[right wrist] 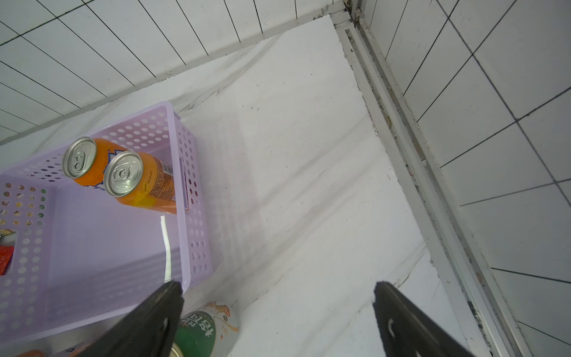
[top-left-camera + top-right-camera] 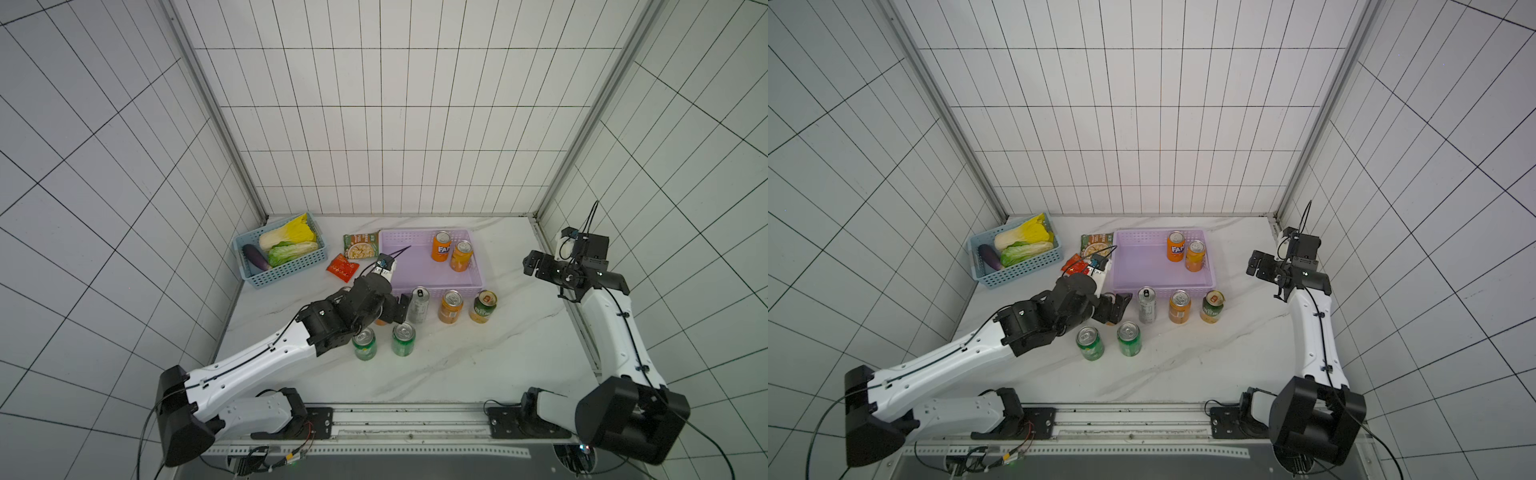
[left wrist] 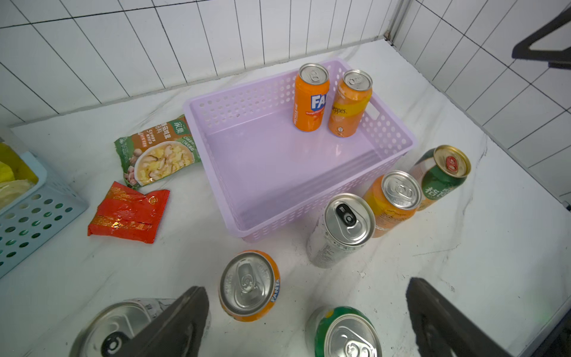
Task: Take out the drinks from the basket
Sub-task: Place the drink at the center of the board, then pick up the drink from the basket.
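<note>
Where the left end effector point(image 2: 395, 309) hangs, orange can point(image 2: 380, 321) mostly hidden from above

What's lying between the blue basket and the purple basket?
Two snack packets: a green soup packet beside the purple basket and a red packet. The left wrist view shows them best; both top views show them too.

Left fingers point(image 3: 182, 321) spread wide (raised, reaching inward); right fingers point(image 1: 148, 321) spread, raised
</note>
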Motion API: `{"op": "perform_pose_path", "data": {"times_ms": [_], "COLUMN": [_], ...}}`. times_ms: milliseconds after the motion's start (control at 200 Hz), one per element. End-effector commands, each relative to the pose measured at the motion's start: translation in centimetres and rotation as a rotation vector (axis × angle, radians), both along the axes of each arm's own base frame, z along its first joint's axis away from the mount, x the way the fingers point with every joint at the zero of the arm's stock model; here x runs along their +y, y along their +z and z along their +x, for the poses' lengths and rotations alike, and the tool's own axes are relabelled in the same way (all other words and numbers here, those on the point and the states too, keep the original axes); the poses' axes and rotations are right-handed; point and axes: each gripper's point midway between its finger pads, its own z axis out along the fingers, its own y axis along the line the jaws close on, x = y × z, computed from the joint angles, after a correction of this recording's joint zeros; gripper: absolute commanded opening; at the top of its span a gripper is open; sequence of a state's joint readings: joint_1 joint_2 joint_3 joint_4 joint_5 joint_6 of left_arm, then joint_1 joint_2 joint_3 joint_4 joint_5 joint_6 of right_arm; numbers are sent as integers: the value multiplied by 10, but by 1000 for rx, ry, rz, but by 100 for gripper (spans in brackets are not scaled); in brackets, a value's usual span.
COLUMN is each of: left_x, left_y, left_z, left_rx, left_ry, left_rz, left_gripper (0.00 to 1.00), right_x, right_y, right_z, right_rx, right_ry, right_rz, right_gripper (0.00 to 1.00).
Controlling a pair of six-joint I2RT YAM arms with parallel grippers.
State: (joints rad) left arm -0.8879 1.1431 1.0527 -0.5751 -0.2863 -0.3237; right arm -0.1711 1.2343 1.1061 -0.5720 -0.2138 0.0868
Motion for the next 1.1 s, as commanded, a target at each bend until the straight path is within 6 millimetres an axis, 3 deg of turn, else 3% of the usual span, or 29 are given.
{"op": "perform_pose_path", "data": {"times_ms": [0,170,330,495,655,760,1094], "left_x": [14,50,88,129,158,169,177], "left_y": [23,41,45,30,8,3,5], "left_z": [7,35,59,82,92,95,95], "left_rx": [13,26,11,21,12,33,44], "left_ry": [-32,22,99,212,302,332,339], "left_rz": [-61,-139,-142,-172,-123,-146,-258], "left_gripper": [98,98,98,98,98,98,98], "right_x": [-2,-1,0,0,4,9,44], "right_y": [-10,-10,-11,-13,-12,-14,-21], "right_z": [-2,-2,-2,-1,0,3,18], "right_rx": [19,18,20,25,21,22,46], "right_ry": [-9,-8,-2,2,21,42,139], "right_rz": [21,22,24,26,40,67,155], "right_gripper": [99,99,99,99,99,99,99]}}
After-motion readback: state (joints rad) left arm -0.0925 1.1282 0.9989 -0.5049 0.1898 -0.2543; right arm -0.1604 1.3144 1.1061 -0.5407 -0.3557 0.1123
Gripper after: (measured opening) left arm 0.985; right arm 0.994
